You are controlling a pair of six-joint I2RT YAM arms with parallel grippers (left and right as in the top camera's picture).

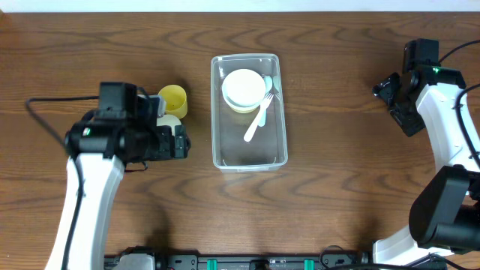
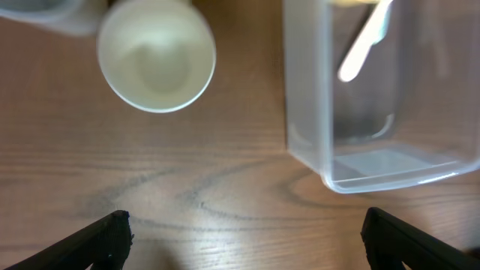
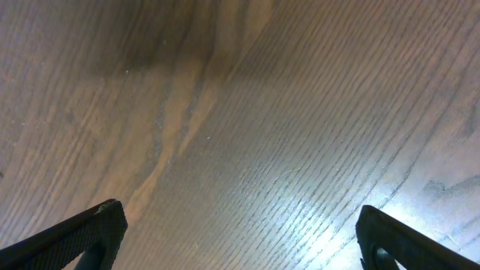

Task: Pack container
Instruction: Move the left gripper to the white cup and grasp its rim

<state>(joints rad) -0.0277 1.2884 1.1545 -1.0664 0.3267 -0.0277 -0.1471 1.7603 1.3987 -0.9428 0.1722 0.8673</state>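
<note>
Your clear rectangular plastic container (image 1: 248, 154) sits on the dark wooden table (image 1: 345, 187). Left gripper (image 2: 245, 217) and right gripper (image 3: 240, 211) gape wide, empty

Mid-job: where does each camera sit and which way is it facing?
Overhead: above the table, straight down on the container; left arm, right arm show.
Left wrist: down at pale cup and container corner; left end effector open below.
Right wrist: down at the table; right end effector open.
Overhead and left wrist share the container.
</note>
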